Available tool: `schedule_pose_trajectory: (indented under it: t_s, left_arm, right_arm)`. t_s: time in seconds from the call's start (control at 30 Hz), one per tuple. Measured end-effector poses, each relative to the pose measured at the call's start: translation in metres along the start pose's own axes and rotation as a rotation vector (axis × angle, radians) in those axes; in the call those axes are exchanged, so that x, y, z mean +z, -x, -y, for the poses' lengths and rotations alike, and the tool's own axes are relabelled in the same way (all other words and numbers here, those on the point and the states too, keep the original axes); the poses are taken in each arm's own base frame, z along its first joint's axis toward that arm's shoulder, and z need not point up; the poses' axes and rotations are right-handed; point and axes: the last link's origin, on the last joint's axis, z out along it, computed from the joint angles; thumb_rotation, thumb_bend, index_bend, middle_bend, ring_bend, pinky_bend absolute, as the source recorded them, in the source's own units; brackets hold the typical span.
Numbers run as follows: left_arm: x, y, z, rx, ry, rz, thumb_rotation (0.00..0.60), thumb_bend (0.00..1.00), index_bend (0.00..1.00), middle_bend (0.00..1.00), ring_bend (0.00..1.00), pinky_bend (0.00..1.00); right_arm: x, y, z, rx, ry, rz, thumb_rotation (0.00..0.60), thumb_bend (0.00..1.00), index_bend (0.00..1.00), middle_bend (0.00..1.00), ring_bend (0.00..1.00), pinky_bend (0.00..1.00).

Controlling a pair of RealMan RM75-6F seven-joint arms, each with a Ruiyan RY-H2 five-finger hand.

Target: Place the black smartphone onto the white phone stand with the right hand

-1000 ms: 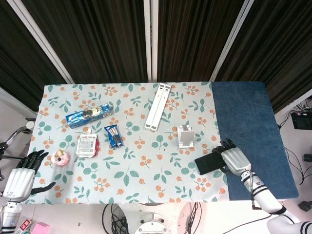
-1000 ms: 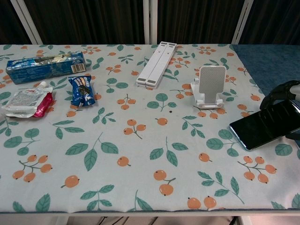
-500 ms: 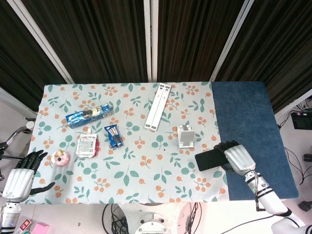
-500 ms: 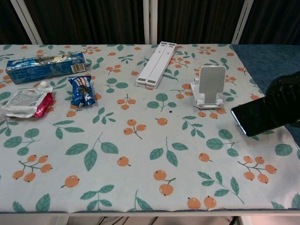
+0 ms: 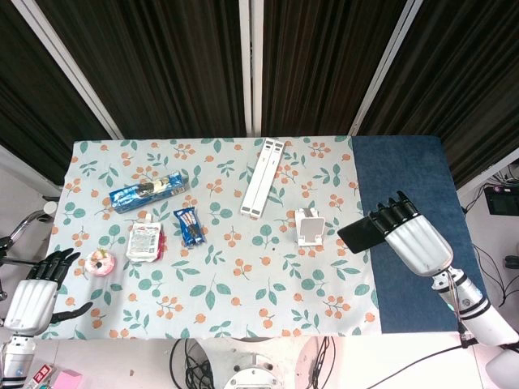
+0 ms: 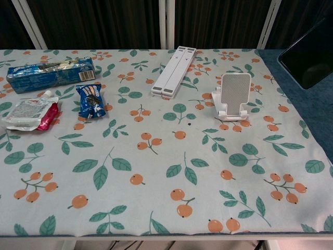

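My right hand (image 5: 412,237) holds the black smartphone (image 5: 357,234) in the air, to the right of the white phone stand (image 5: 309,226). In the chest view the smartphone (image 6: 311,55) hangs tilted at the upper right edge, well above the cloth, and the stand (image 6: 233,96) sits upright on the floral cloth below and left of it. The hand itself is out of the chest view. My left hand (image 5: 34,297) hangs off the table's near left corner, holding nothing, fingers apart.
A white folded bar (image 5: 263,177) lies behind the stand. At the left are a blue biscuit box (image 5: 148,191), a blue snack pack (image 5: 189,226), a white pouch (image 5: 144,242) and a pink round item (image 5: 100,262). A dark blue mat (image 5: 419,203) covers the table's right side.
My right hand has lifted the smartphone off the table and carried it up and toward the far side, level with the stand. The left hand has not moved.
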Motion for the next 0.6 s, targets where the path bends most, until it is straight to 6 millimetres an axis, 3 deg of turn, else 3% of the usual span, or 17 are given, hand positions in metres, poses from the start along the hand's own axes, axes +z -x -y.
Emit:
schedule_pose_trajectory:
  t_s: [0.13, 0.27, 0.6]
  left_arm:
    - [0.0, 0.001, 0.0, 0.0, -0.003, 0.003, 0.475, 0.0, 0.13, 0.1, 0.1, 0.21]
    - [-0.001, 0.001, 0.001, -0.003, -0.004, 0.005, 0.476, 0.0, 0.13, 0.1, 0.1, 0.21]
    - [-0.001, 0.005, 0.006, -0.006, -0.017, 0.012, 0.475, 0.0, 0.13, 0.1, 0.1, 0.21]
  right_arm:
    - [0.021, -0.019, -0.008, -0.26, -0.135, -0.064, 0.6, 0.24, 0.72, 0.47, 0.49, 0.18]
    - [0.036, -0.029, -0.01, -0.395, -0.273, -0.123, 0.6, 0.24, 0.72, 0.46, 0.49, 0.18]
    - [0.065, -0.02, -0.025, -0.576, -0.545, -0.194, 0.6, 0.24, 0.65, 0.45, 0.47, 0.14]
